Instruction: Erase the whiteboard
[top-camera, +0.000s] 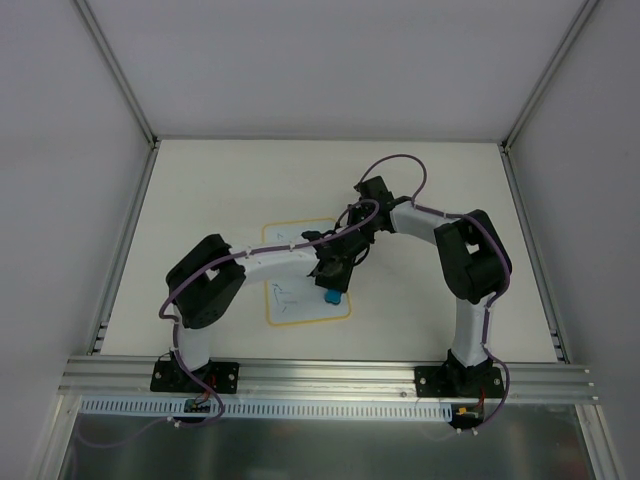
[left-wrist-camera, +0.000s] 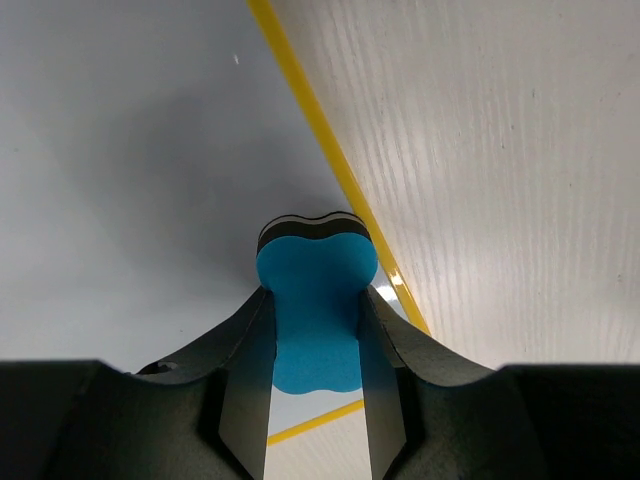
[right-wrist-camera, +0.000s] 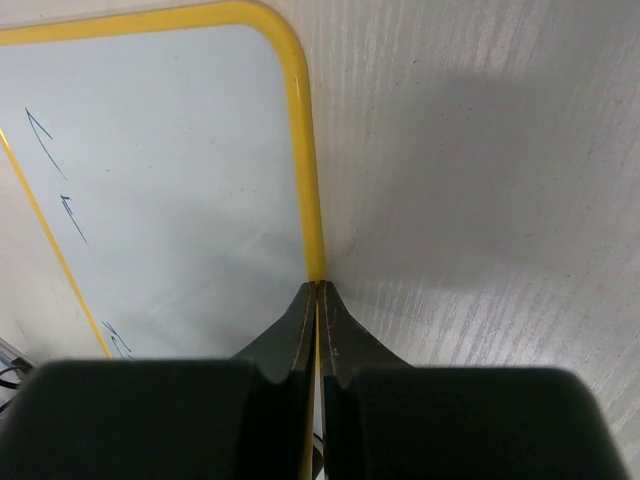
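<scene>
Whiteboard (top-camera: 298, 305) on pale table (top-camera: 215, 190), white enclosure walls (top-camera: 320, 60)

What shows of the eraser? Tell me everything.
The eraser is small and bone-shaped, with a bright blue, foam-like body and a dark pad layer on its far face. The left gripper clamps its narrow waist, one finger on each side, so one lobed end juts out ahead. It is held pad-down at the whiteboard, just inside the yellow border near the board's near right corner. Actual contact cannot be told.
</scene>
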